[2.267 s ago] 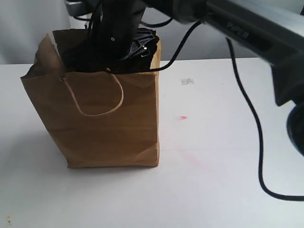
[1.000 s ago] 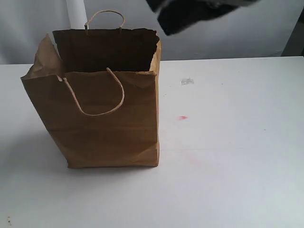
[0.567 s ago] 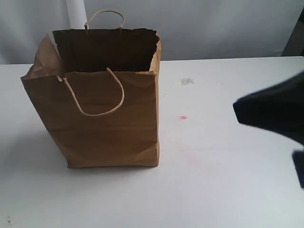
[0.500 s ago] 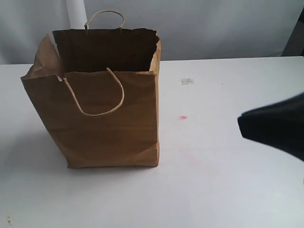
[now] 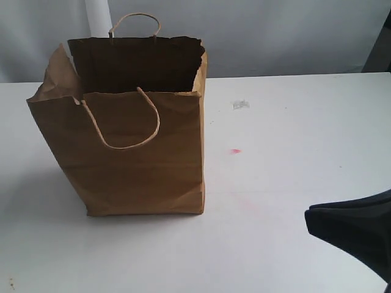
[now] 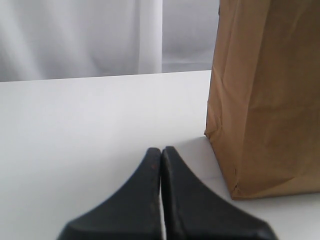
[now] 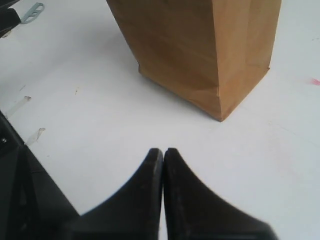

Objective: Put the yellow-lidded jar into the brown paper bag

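The brown paper bag (image 5: 131, 146) stands upright on the white table, mouth open, its inside dark. It also shows in the left wrist view as the bag (image 6: 270, 95) and in the right wrist view as the bag (image 7: 200, 45). The yellow-lidded jar is not visible in any view. My right gripper (image 5: 311, 218) sits low at the right front of the exterior view, well clear of the bag; its fingers (image 7: 163, 151) are pressed together with nothing between them. My left gripper (image 6: 161, 150) is shut and empty, near the bag's bottom corner; it does not show in the exterior view.
The white table (image 5: 275, 134) carries a small red mark (image 5: 234, 151) and a grey smudge (image 5: 241, 104) right of the bag. A white post (image 5: 98, 18) rises behind the bag. Part of the other arm (image 7: 15, 200) shows in the right wrist view.
The right arm came up out of the bag's mouth, swung to the right and sank to the lower right corner. The bag has not moved.
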Tool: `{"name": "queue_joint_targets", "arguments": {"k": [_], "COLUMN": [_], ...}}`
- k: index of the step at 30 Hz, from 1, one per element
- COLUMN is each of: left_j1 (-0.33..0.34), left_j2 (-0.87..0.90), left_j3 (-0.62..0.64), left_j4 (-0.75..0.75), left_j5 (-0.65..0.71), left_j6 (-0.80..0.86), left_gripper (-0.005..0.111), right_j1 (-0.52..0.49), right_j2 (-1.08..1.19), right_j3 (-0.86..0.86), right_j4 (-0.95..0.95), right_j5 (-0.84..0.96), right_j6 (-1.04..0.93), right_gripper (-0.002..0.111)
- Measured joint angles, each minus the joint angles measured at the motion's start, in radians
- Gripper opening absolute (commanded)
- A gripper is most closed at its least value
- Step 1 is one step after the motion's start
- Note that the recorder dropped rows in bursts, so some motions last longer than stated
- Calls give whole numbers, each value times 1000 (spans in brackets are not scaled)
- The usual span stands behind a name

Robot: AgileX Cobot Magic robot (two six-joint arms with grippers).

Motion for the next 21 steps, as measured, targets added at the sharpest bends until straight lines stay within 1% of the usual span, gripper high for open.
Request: {"name": "queue_joint_targets", "arguments": {"k": [8,11,14,18,21], "left_j1": [0,0,0,0,0], "left_j2": [0,0,0,0,0], "left_j3": [0,0,0,0,0], "left_j4": [0,0,0,0,0], "left_j5": [0,0,0,0,0], "left_j6": [0,0,0,0,0], "left_gripper": [1,1,1,1,1], "right_j1": [0,0,-14,-98,-204], "right_j2": [0,0,-13,-72,-179], "right_j3": [2,2,12,96,253], "right_j4": [-30,-88,-154,-179,-185], "right_j5": [-8,-49,-131,-283,-460], "right_j6": [0,0,0,0,-2], "right_gripper": [0,0,0,0,0]}}
